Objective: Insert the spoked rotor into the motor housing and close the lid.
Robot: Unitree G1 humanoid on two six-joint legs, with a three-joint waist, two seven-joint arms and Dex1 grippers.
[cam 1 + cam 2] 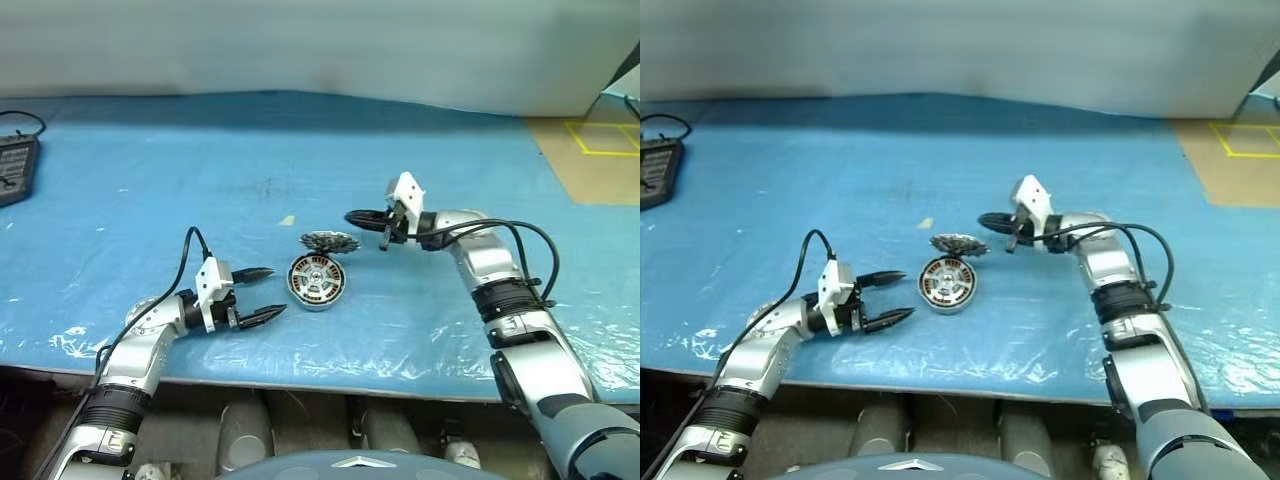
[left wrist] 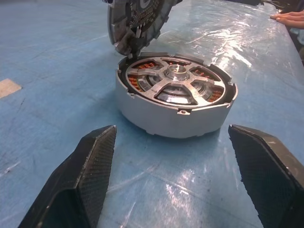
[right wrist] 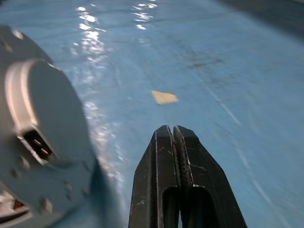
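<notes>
A stiff, heavy-looking metal lid [image 1: 329,241] leans on the motor housing [image 1: 316,281] mid-table, best gripped by its jagged rim; left gripper [image 1: 262,293] apart, right gripper [image 1: 352,217] pinched together, empty

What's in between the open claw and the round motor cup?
Nothing but bare blue table cover. The left wrist view shows the left gripper open, with the motor housing just ahead of it.

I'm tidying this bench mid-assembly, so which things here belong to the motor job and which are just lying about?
Job:
- motor housing, spoked rotor already seated in it
- lid, propped tilted against the housing's far edge
- left pincer, open beside the housing
- right pincer, shut, holding nothing

Lying about:
- black device with cable, far left
- small tan scrap on the blue sheet
</notes>
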